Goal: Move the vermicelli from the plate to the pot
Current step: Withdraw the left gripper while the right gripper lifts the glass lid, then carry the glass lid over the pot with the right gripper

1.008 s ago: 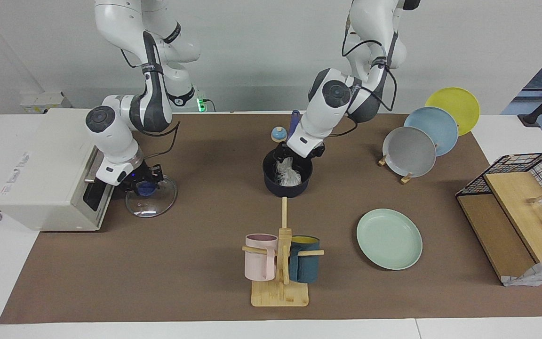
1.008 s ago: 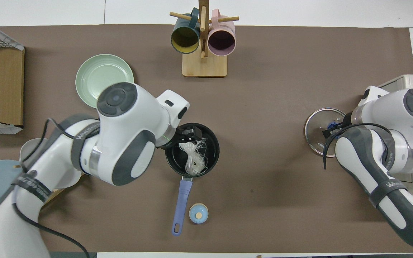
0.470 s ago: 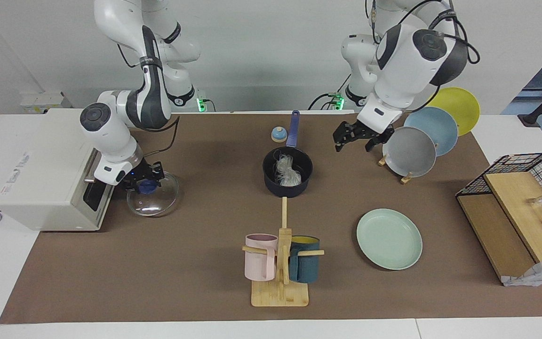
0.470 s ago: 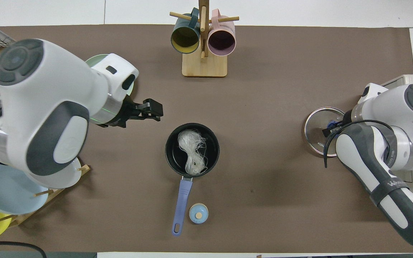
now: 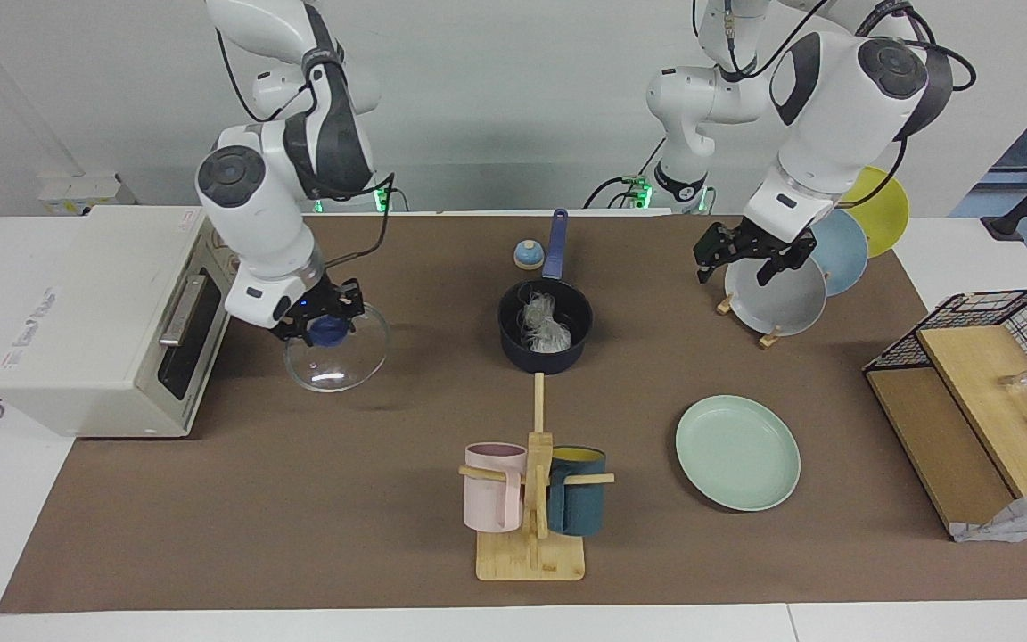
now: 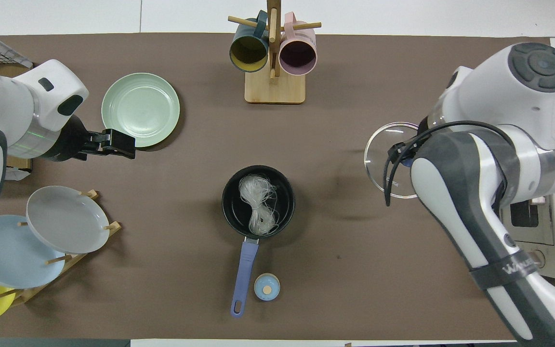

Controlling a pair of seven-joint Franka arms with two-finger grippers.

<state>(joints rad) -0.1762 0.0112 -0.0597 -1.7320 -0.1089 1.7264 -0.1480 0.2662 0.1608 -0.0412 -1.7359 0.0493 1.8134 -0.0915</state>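
Note:
The vermicelli lies as a whitish tangle inside the dark navy pot, whose blue handle points toward the robots. The mint-green plate is bare, toward the left arm's end of the table. My left gripper is open and holds nothing; it hangs in the air over the mat between the plate rack and the mint plate. My right gripper is shut on the blue knob of a glass lid, held up over the mat between the toaster oven and the pot.
A toaster oven stands at the right arm's end. A rack with grey, blue and yellow plates and a wire basket with wooden boards sit at the left arm's end. A mug tree stands farthest out, and a small blue bell lies beside the pot handle.
My left gripper came up out of the pot, leaving the vermicelli there, and swung away toward the plate rack. My right gripper lifted the glass lid from beside the oven and carried it toward the pot.

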